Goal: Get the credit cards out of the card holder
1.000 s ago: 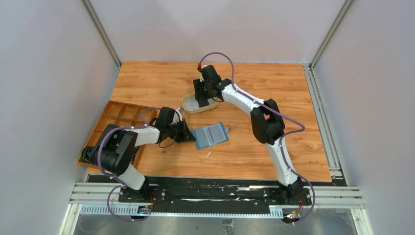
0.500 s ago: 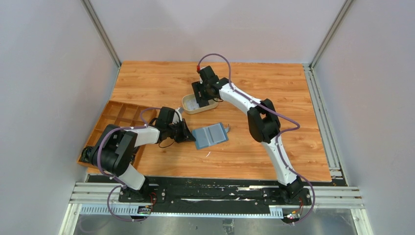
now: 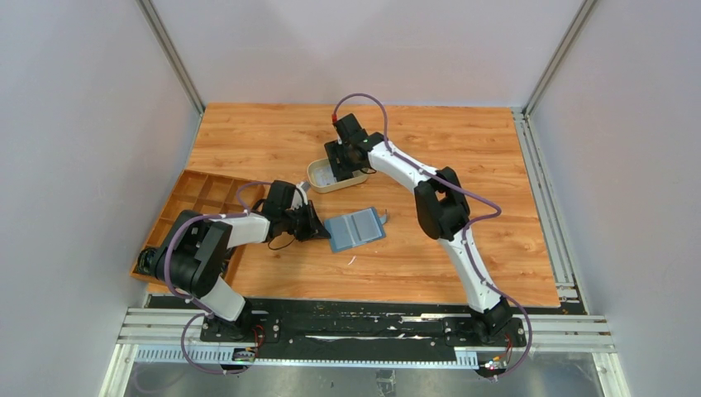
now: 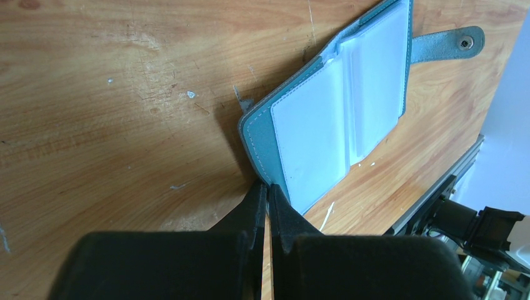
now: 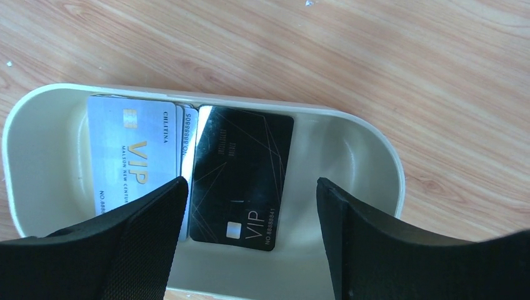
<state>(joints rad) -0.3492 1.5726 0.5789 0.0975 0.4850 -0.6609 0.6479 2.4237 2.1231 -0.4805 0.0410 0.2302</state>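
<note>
Wood-grain tabletop (image 3: 273, 132): teal card holder (image 3: 356, 229) lying open, flat, near middle. Beige oval tray (image 3: 312, 176) sits just behind it, not touching. Orange divided organiser (image 3: 198, 190) angled at left edge.

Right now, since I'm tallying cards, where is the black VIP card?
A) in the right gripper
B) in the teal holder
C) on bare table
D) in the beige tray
D: the black card lies in the beige tray beside the silver cards, the right gripper open above it.
</note>
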